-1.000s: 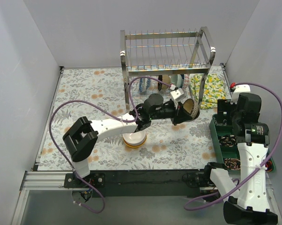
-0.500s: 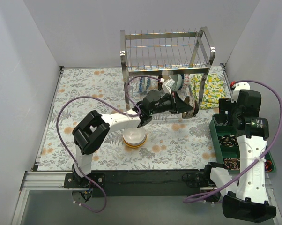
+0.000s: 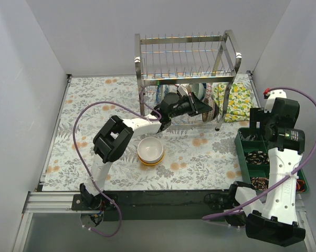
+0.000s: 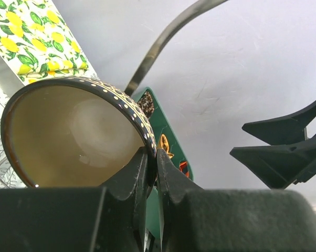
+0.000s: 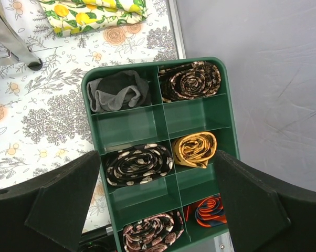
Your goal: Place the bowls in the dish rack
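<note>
Brown bowl [image 4: 74,136] in outstretched left tool [image 4: 153,157]

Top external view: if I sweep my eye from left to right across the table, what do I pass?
stacked bowls → dotted brown bowl pinched by the left gripper → lemon-print cloth → green tray → right arm. The dish rack spans too widely to place.

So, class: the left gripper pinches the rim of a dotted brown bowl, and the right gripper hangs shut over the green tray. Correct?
No. The right gripper is open, its jaws spread wide over the green tray, as the right wrist view shows. The rest holds.
</note>
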